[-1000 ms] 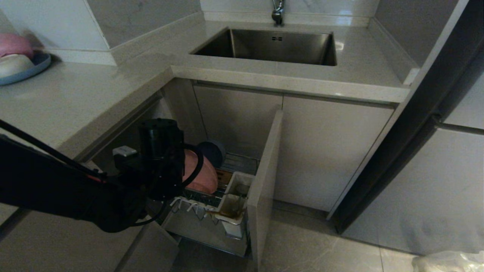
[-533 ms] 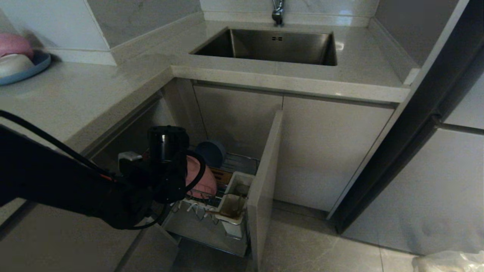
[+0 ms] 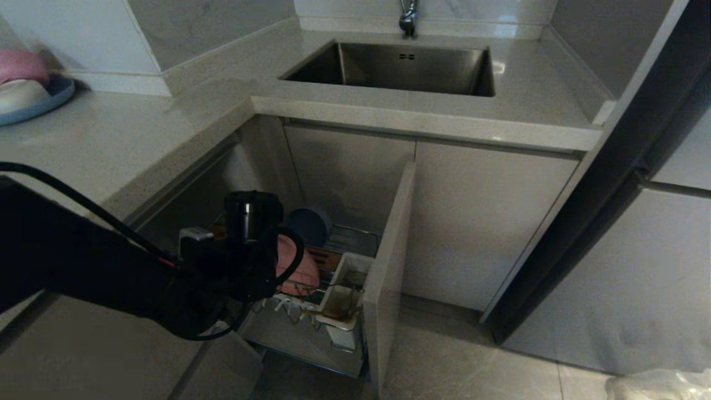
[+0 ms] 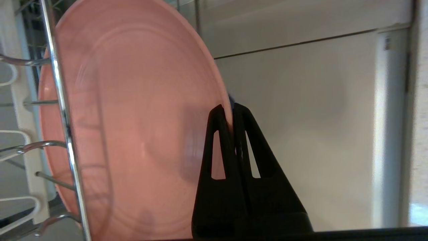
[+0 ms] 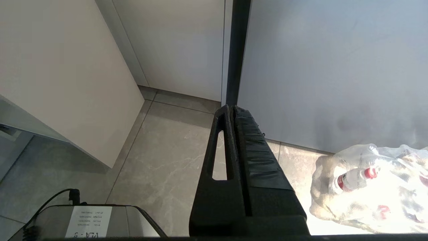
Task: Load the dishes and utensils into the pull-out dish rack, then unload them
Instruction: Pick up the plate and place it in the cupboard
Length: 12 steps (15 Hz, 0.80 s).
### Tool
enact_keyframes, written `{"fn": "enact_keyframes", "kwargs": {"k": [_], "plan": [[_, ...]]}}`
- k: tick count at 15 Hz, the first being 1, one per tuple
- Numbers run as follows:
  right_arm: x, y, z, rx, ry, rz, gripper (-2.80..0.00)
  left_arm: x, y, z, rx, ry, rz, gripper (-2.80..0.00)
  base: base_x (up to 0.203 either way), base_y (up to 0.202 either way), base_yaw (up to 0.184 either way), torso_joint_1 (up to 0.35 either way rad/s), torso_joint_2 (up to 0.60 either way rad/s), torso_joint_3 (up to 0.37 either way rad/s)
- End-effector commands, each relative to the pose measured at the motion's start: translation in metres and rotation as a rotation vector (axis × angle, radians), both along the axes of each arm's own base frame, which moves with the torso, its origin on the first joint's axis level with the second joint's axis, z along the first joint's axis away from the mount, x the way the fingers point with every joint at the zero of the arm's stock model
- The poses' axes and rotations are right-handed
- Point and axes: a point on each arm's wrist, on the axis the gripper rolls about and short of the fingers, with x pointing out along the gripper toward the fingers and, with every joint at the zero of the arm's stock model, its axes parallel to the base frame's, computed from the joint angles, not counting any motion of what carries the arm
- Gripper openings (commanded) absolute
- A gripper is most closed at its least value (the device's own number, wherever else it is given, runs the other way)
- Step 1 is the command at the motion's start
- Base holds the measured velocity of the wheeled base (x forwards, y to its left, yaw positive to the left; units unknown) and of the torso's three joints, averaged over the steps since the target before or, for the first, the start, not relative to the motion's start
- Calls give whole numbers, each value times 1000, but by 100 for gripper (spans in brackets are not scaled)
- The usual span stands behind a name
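- While the left tool (image 4: 230,110) stays pinched on the rim of the salmon-pink plate (image 4: 133,127), the arm has carried the plate lower than a second ago, so that less pink shows above the chrome wires of the pull-out dish rack (image 3: 311,333) in the head view.
- That drop suggests the plate is being seated on edge among the wires, so the loading part of the task looks well along, not finished.
- The plate stands nearly upright, wide and shallow, with faint concentric rings on its face; a chrome rod crosses in front of it in the left wrist view.
- Just behind it, farther into the cabinet, the blue-grey bowl (image 3: 309,226) stands on edge in the same rack.
- Near the rack's front panel, white utensil cups (image 3: 344,294) hold what look like the chopsticks (image 3: 325,314); I cannot make out the spoon.
- The right tool (image 5: 232,112) hangs over the floor off to the right, its jaws pressed together on nothing, beside a plastic bag of bottles (image 5: 367,187).
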Motion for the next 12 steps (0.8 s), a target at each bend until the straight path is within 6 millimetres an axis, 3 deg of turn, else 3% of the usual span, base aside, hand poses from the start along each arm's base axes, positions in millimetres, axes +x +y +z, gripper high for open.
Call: {"fn": "enact_keyframes", "kwargs": {"k": [1, 12], "plan": [[0, 0, 0, 0, 1, 0, -280, 2, -1, -5, -1, 7, 6, -280, 0, 0, 0, 0, 0, 0], [0, 0, 0, 0, 1, 0, -280, 6, -2, -14, 10, 30, 8, -280, 0, 0, 0, 0, 0, 0]]}}
